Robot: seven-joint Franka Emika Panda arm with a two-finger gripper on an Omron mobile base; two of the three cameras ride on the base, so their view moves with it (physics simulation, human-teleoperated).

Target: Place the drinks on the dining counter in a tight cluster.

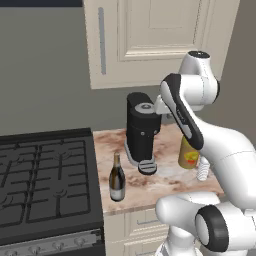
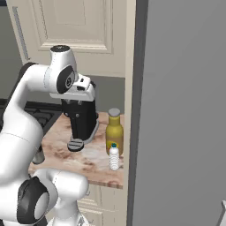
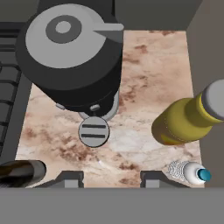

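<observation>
Three drinks stand on a small marble counter [image 1: 165, 185] beside the stove. The dark wine bottle [image 1: 117, 179] is near the counter's front left and lies at the lower left edge of the hand view [image 3: 19, 170]. The fat yellow bottle [image 1: 188, 155] [image 2: 114, 132] [image 3: 181, 122] stands at the right, with the tiny clear water bottle [image 1: 202, 169] [image 2: 114, 157] [image 3: 191, 172] just in front of it. My gripper [image 3: 112, 179] hangs above the counter, looking down between the coffee machine and the yellow bottle, open with nothing between its fingers. The dining counter is out of view.
A black coffee machine [image 1: 142, 131] [image 2: 81, 119] [image 3: 70, 57] stands mid-counter, close under my hand. A black stove [image 1: 45, 175] adjoins on the left. Cream wall cabinets [image 1: 150, 40] hang overhead, and a tall grey panel [image 2: 185, 110] closes the right side.
</observation>
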